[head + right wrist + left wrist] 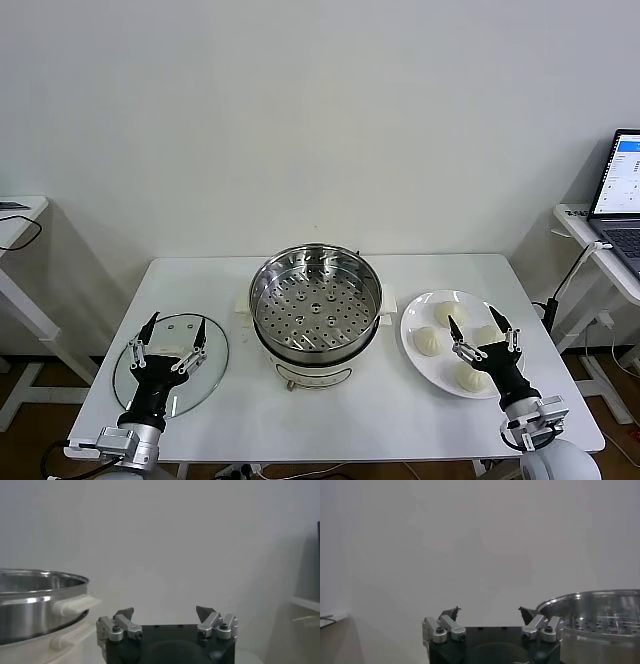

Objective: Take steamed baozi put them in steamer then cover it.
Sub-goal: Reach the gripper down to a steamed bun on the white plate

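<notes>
Four buns (452, 338) sit on the white plate (412, 330) to the right of the steamer (314, 315), which stands open in the middle of the desk (330, 420) with its perforated tray bare. That layout suits me, I judge: the food lies on my right side, the lid (170, 376) on my left, and the pot between them, so each arm can reach its own thing without crossing the other.

My right gripper (484, 333) hovers over the plate with its fingers spread wide and nothing between them, above the nearer buns; I read that as a ready stance for picking one up. My left gripper (170, 341) hangs over the glass lid, likewise wide open and empty. The lid lies flat on the desk, well apart from the pot, which leaves the rim free for loading.

Some things I cannot make out. My right gripper partly covers two of the buns, so their exact outlines are hidden. The lid's handle is blocked by my left gripper in the head view. Both wrist cameras look out level at the wall: the left shows only the steamer's rim beside my open fingers (449, 614), the right only the pot's side and its cream handle (75, 604), and neither shows buns, plate or lid.
</notes>
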Robot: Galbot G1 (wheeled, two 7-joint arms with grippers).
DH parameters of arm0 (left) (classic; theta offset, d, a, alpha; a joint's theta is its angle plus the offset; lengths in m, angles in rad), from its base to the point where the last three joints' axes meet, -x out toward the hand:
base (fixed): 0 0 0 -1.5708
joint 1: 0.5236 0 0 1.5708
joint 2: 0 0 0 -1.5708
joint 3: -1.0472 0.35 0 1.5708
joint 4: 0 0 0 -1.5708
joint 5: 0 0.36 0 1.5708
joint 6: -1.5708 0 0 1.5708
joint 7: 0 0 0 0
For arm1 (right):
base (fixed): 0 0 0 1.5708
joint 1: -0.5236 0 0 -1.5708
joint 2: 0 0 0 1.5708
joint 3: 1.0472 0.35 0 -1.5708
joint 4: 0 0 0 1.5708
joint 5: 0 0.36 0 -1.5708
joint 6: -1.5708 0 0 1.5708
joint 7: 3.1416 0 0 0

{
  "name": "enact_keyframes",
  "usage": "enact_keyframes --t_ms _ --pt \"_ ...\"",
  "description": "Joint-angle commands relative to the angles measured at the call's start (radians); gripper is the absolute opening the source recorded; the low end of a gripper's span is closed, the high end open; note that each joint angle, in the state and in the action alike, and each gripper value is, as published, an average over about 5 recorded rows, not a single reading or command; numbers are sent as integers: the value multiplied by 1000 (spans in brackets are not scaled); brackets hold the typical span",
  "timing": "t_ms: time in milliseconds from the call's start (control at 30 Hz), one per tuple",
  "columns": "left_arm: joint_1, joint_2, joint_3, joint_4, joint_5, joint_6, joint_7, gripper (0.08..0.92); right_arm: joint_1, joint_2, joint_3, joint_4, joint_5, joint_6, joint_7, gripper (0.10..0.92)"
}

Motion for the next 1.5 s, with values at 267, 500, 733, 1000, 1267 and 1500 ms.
enact_keyframes --t_ms 267,500,733,1000,1267,1500 --pt "-4 11 -2 -11 1 -5 1 823 165 -155 -14 -124 -155 -71 -9 823" --pt "1 17 6 -22 1 -14 0 823 440 -440 -224 -300 -411 -115 -89 823" --pt "8 16 16 -38 2 -14 -3 823 773 -617 -586 -420 -489 -162 -383 823" --pt "12 14 19 -55 3 -9 -7 823 1242 -628 -1053 -564 -497 -192 -809 823" --pt "13 7 17 -52 3 -7 -9 823 1492 -483 -1307 -719 -529 -208 -1011 823" --pt "14 4 15 -54 3 -5 -13 823 1515 -371 -1353 -823 -565 -204 -1040 823"
